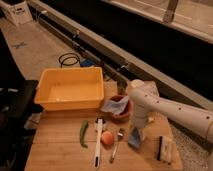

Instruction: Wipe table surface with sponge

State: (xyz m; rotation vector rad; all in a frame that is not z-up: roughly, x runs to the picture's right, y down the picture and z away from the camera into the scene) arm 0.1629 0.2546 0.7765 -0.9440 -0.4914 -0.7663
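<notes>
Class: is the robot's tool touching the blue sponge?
Cannot tell. In the camera view the tool and the blue thing at its end run together, hiding any contact.

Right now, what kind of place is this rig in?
Likely an indoor robot test space, not a kitchen: a wooden table with a yellow tub, a cable coil on the floor, a long railing alongside. The hand is low over the table beside the bowl, with something blue at its end.
</notes>
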